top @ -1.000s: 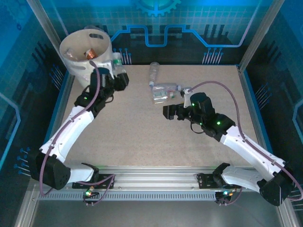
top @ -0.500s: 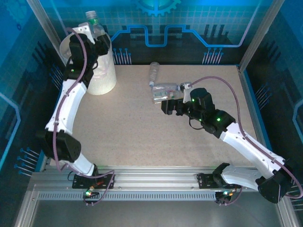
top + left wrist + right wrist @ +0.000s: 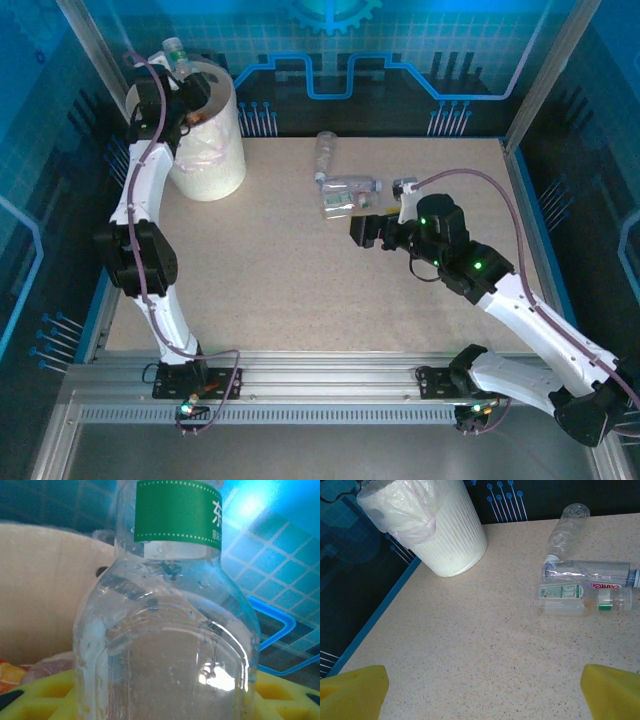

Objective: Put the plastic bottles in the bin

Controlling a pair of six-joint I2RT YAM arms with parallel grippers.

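My left gripper (image 3: pixel 180 72) is raised over the rim of the white bin (image 3: pixel 215 160) and is shut on a clear plastic bottle (image 3: pixel 174 52) that stands cap up. In the left wrist view this bottle (image 3: pixel 170 645) with its green label sits between my yellow fingers (image 3: pixel 30 702), with the bin's inner wall (image 3: pixel 40 590) behind it. Three more plastic bottles lie together mid-table: one (image 3: pixel 327 152) at the back, one (image 3: pixel 352 184) with a blue cap, one (image 3: pixel 340 206) with a green label. My right gripper (image 3: pixel 364 230) hovers open just in front of them, nothing between its fingertips (image 3: pixel 350 690).
The right wrist view has the bin (image 3: pixel 445 530) with its translucent liner at far left and the three bottles (image 3: pixel 580 600) at far right, bare speckled tabletop (image 3: pixel 485 645) between. A blue ledge (image 3: pixel 375 615) edges the table on the left. Something orange (image 3: pixel 6 672) lies inside the bin.
The left arm swung over from beside the bin and carried the bottle above the bin's rim. The right gripper rose slightly, still open.
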